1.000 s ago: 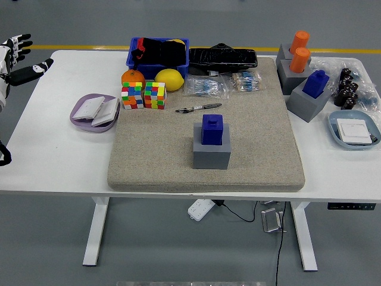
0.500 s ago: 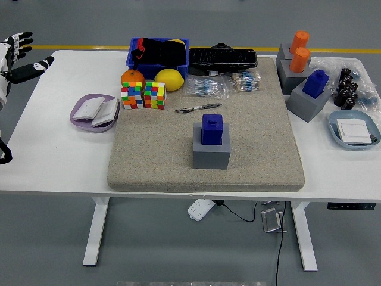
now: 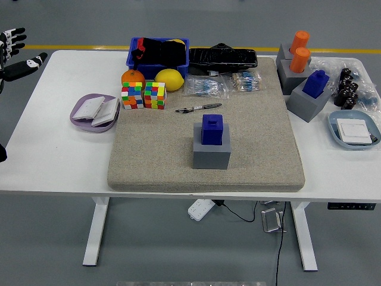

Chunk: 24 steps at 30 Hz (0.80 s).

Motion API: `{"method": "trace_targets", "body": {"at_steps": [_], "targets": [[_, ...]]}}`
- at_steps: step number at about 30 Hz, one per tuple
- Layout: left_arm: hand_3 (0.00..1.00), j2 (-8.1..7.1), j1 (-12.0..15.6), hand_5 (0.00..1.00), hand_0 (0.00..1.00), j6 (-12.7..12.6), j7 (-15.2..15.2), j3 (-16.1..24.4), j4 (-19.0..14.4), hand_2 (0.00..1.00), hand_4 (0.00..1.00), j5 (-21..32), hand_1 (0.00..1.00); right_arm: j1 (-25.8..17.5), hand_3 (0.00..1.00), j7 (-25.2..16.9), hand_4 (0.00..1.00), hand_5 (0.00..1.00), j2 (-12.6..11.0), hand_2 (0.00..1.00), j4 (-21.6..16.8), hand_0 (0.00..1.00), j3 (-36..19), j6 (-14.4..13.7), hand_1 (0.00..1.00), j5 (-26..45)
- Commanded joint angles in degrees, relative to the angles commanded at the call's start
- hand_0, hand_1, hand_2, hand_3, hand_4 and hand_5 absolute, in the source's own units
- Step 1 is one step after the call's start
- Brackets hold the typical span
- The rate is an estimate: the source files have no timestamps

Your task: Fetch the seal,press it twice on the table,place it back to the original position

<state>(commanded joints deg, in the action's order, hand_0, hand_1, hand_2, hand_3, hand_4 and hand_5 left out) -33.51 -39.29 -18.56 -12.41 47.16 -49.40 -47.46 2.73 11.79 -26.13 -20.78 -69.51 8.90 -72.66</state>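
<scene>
Fingers (image 3: 13, 37) of the black left hand (image 3: 15, 56) spread wide and hold nothing at the upper left edge of the frame, past the white table (image 3: 59, 149). No writing is legible anywhere. The dark blue block-shaped seal (image 3: 212, 129) sits upright in its grey square holder (image 3: 211, 154) at the centre of the beige felt mat (image 3: 149, 161). A second blue seal (image 3: 316, 83) and two orange cylindrical seals (image 3: 299, 50) stand upper right. Two multicoloured puzzle cubes (image 3: 143, 95) lie upper left of centre.
</scene>
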Motion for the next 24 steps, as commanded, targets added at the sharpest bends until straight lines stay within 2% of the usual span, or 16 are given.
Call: {"method": "trace_targets", "body": {"at_steps": [24], "targets": [[0.853, -0.09, -0.16, 0.168, 0.859, 0.01, 0.12, -0.25, 0.04, 0.862, 0.793, 0.41, 0.858, -0.01, 0.775, 0.52, 0.813, 0.464, -0.64, 0.768, -0.11, 0.923, 2.92, 0.39, 0.768, 1.83]]}}
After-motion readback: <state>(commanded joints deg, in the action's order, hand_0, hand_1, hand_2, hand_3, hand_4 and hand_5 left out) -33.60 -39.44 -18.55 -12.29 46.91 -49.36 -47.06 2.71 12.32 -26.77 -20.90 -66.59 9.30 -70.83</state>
